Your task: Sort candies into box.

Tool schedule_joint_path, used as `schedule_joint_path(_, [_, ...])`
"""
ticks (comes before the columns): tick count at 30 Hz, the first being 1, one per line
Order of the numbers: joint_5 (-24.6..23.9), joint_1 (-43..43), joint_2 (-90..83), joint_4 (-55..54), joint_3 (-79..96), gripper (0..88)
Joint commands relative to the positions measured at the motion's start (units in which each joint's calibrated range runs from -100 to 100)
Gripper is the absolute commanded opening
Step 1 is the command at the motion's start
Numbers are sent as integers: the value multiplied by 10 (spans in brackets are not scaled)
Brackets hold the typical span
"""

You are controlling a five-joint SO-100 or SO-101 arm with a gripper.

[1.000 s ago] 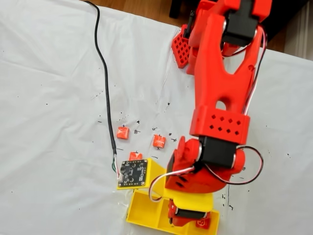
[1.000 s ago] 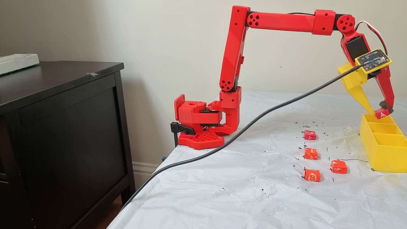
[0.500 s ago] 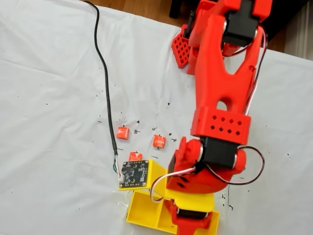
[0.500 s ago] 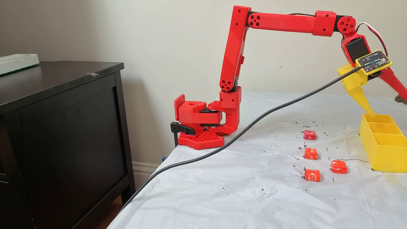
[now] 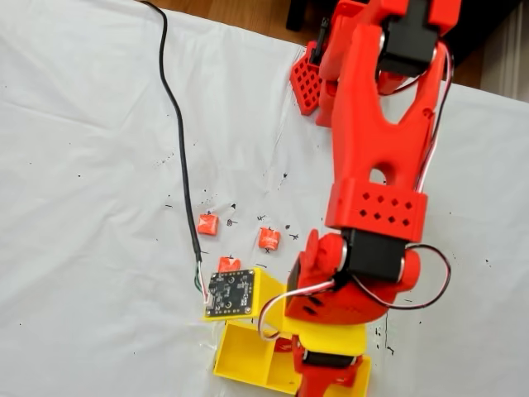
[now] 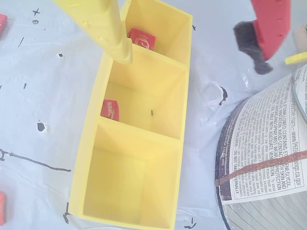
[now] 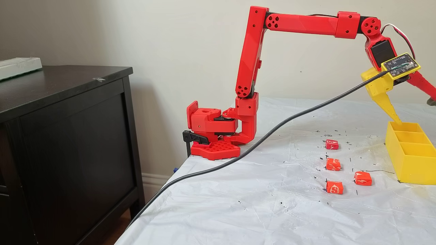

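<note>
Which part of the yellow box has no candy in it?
The end compartment of the box, lowest in the wrist view, holds none. The middle and far compartments hold one candy each.

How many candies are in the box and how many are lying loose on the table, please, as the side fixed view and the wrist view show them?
Candies in the box: 2, one in the compartment at the top of the wrist view, one in the middle compartment.
Candies loose on the table: 4.
Total: 6
</note>
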Motion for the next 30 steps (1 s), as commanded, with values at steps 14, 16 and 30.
schedule_joint_path(14, [7, -47, -228, 136, 172, 2])
schedule_joint_path(16, [11, -48, -249, 144, 204, 2])
schedule_joint_path(30, [28, -55, -255, 126, 317, 269])
